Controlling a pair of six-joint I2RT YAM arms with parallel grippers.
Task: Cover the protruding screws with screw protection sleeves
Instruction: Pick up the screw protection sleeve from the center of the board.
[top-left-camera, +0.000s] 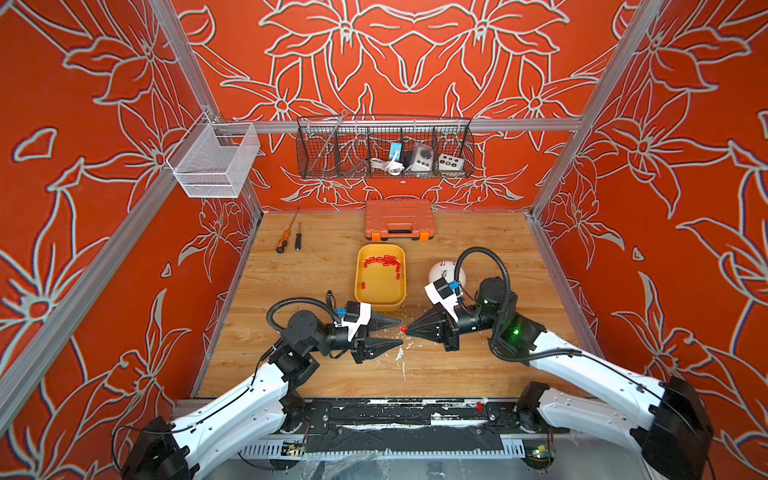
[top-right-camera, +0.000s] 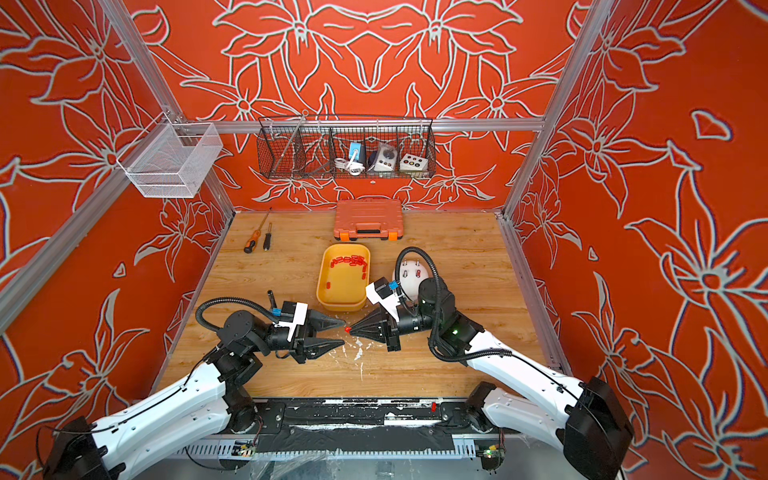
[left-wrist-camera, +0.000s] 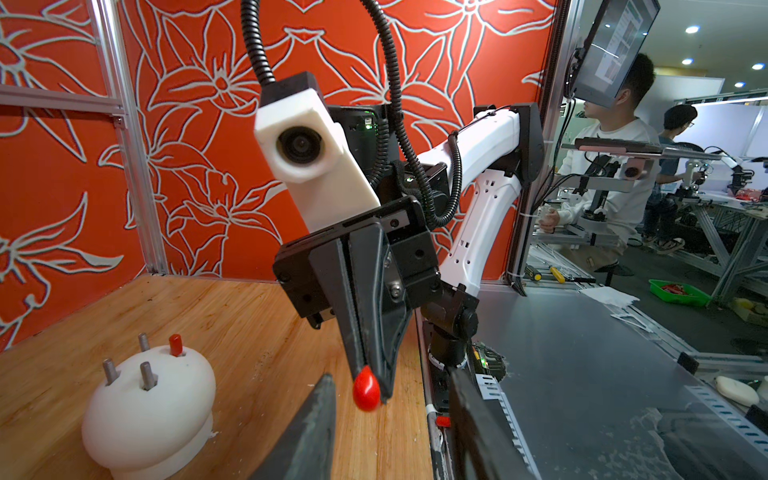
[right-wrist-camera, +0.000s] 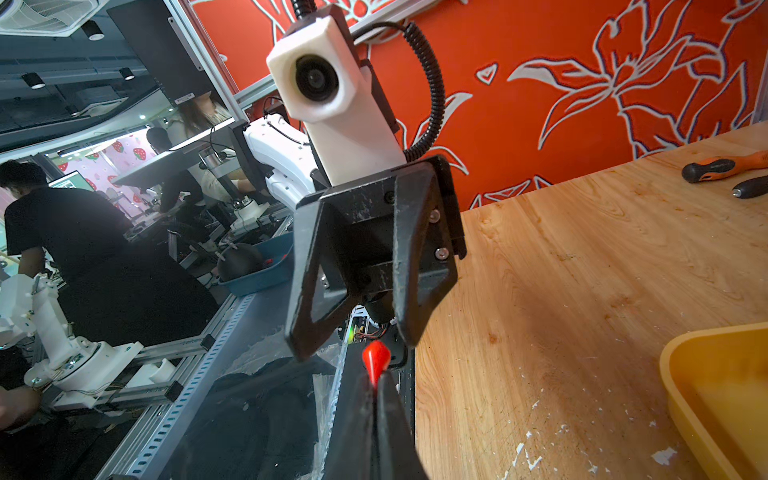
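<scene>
Between the two gripper tips, above the near middle of the wooden table (top-left-camera: 353, 382), we see one red screw protection sleeve (top-left-camera: 403, 330). Our right gripper (top-left-camera: 410, 330) is pinched shut on one end of it. The sleeve sticks out level, its long axis pointing straight at our left gripper (top-left-camera: 401, 332). That gripper's jaws stand partly apart, one on each side of the sleeve's free end, and as far as we can tell they do not touch it.

The white dome (left-wrist-camera: 149, 399) sits beyond our right wrist, much nearer that arm. Three protruding screws (left-wrist-camera: 146, 374) stand bare and upright, and a fourth wears a red cap (left-wrist-camera: 176, 345). We judge that the held sleeve lies crosswise to those studs, so it needs regripping and turning on end first. Spare sleeves (top-left-camera: 384, 262) lie in the yellow tray (top-left-camera: 380, 291).
</scene>
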